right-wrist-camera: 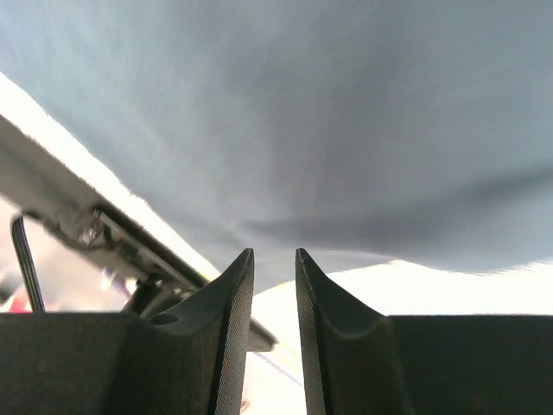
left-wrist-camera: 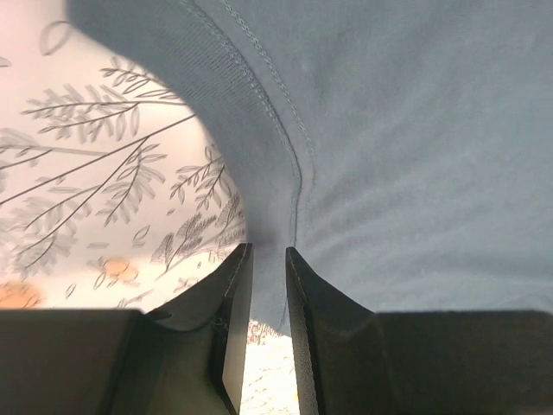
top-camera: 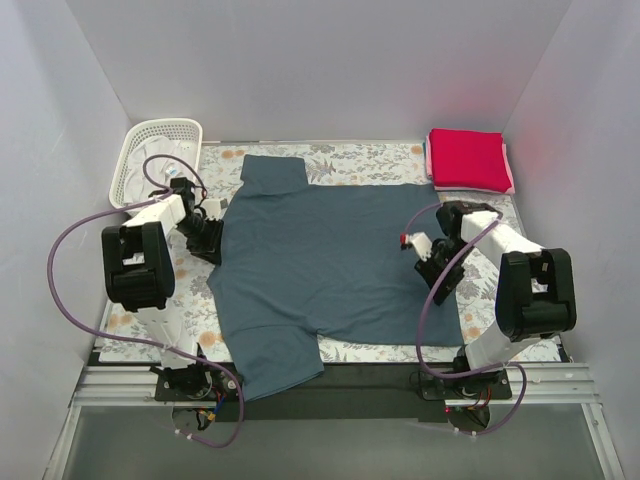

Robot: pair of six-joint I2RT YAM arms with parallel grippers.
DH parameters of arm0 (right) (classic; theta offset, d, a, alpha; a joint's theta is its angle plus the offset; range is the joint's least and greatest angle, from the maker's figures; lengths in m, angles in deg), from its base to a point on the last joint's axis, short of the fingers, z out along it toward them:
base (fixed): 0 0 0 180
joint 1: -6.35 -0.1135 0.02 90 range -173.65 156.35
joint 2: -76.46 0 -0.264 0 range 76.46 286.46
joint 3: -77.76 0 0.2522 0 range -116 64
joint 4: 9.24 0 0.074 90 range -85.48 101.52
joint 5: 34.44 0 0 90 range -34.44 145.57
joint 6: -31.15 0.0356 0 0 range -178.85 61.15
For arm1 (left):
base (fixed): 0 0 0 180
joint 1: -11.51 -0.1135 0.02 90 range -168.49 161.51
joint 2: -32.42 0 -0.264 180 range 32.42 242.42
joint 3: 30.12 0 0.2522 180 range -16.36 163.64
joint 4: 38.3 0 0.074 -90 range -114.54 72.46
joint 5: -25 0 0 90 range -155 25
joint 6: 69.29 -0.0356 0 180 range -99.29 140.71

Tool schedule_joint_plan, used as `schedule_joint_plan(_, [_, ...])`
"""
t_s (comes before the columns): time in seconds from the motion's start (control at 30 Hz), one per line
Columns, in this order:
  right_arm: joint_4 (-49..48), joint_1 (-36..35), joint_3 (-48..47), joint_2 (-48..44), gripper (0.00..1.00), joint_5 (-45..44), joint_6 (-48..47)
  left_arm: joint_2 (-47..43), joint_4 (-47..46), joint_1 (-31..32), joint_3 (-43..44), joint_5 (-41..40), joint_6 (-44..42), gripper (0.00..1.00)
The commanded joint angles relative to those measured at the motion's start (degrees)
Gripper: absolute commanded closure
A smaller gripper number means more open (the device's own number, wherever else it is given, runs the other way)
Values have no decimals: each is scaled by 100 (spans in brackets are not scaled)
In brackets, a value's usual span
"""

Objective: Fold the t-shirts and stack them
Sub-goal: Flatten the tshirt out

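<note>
The dark slate blue t-shirt (top-camera: 320,250) lies spread flat on the floral cloth, its collar to the left and its hem to the right. My left gripper (top-camera: 213,240) is at the collar; in the left wrist view (left-wrist-camera: 268,251) its jaws stand narrow with the ribbed collar (left-wrist-camera: 259,130) between them. My right gripper (top-camera: 424,264) is at the hem; in the right wrist view (right-wrist-camera: 274,252) its jaws stand narrow with the shirt's edge (right-wrist-camera: 285,130) at the tips. The crimson red t-shirt (top-camera: 467,158) lies folded on the pale pink one (top-camera: 511,178) at the back right.
A white lattice basket (top-camera: 155,160) stands at the back left corner. The grey-and-orange floral cloth (top-camera: 370,155) covers the table under the shirt. White walls close in the left, back and right. A black rail (top-camera: 360,375) runs along the near edge.
</note>
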Motion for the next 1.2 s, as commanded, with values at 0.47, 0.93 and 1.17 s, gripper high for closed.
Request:
schedule_joint_plan(0.47, [-761,56,-1353,1266,68,177,546,-874,-774,484,-1173,-380,-155,78])
schedule_joint_plan(0.93, [-366,29,-541,142,58,448,123,-2464,367,475,-2301,-241,-622,79])
schedule_joint_plan(1.17, [-330,1224,-3766,1107,52,1248,957,-1254,563,475,1098,1042,-244,64])
